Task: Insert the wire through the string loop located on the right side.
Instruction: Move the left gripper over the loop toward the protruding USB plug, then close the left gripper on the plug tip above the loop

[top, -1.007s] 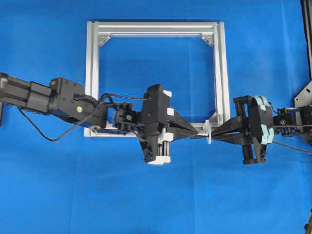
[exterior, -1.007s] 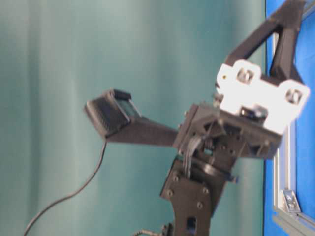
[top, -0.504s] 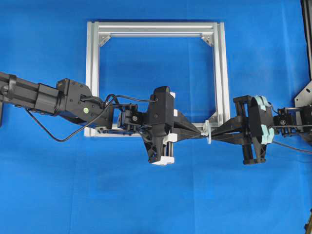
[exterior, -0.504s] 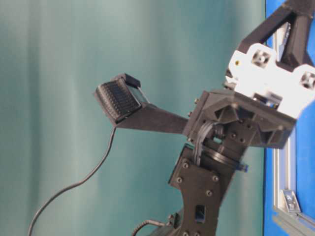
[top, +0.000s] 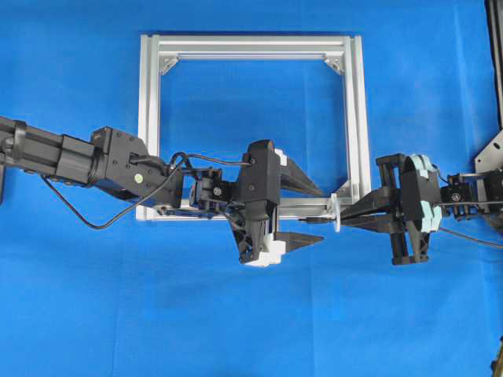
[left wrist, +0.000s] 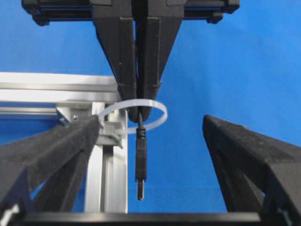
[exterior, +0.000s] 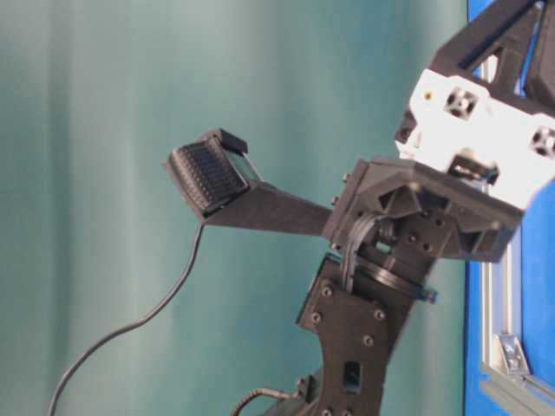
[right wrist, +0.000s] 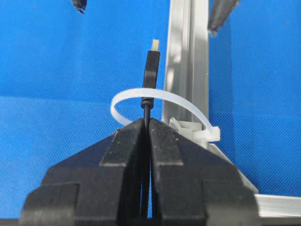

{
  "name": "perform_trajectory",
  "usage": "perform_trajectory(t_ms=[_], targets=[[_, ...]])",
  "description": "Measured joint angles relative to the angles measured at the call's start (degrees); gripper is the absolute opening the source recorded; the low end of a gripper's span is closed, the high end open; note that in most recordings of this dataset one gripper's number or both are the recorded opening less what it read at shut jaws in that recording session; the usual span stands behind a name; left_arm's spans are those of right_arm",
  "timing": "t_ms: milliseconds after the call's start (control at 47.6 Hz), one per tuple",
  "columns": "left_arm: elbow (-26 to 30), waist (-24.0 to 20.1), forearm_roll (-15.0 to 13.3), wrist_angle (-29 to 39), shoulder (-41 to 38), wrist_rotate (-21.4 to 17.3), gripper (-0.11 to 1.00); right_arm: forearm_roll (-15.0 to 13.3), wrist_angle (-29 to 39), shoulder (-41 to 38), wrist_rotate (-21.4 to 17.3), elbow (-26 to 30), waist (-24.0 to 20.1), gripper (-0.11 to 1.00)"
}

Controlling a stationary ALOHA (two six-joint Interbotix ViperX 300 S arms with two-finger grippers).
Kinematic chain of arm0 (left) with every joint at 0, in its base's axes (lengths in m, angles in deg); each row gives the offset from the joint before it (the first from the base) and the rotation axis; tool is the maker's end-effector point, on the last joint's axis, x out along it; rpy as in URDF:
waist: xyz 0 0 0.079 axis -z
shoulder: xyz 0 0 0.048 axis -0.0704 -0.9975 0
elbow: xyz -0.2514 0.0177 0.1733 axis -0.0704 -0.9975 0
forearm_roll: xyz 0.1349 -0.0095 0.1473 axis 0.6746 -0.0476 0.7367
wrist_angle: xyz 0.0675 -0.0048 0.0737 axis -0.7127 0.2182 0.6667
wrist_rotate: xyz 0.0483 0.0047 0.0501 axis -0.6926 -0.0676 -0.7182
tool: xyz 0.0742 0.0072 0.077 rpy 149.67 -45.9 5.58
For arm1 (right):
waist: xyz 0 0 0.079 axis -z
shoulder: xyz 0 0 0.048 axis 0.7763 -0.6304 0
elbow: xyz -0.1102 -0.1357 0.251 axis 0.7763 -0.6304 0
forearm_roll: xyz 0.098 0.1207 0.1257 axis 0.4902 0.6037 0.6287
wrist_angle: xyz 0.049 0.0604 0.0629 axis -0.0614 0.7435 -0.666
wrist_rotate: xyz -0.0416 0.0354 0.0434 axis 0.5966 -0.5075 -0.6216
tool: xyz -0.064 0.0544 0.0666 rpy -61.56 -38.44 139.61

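The blue surface (top: 236,314) carries a square aluminium frame (top: 149,118); no legible writing appears on any part. The left gripper (top: 313,214) stands wide open, holding nothing. The right gripper (top: 343,214) is fully closed on the wire (right wrist: 151,70), whose plug end passes through the string loop (right wrist: 162,96) at the frame's lower right corner. The wire's remaining length is hidden between the closed right fingers (right wrist: 120,160).

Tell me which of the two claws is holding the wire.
The right claw, shut on the wire just behind the white loop; the left claw stands wide open around it.
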Motion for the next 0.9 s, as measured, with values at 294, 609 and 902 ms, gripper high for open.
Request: perform_trajectory(t_ms=[294,609,902], targets=[[0.6,-0.1,0.0,0.0,-4.1,0.1,0.89,-0.1,0.1,0.0,0.0,0.0,0.0,-0.04],[1.8,0.0,0.0,0.0,-6.1,0.0,0.88,0.0,0.1,0.0,0.0,0.0,-0.1,-0.04],[1.8,0.0,0.0,0.0,-6.1,0.1,0.88,0.0,0.1,0.0,0.0,0.0,0.0,-0.04]])
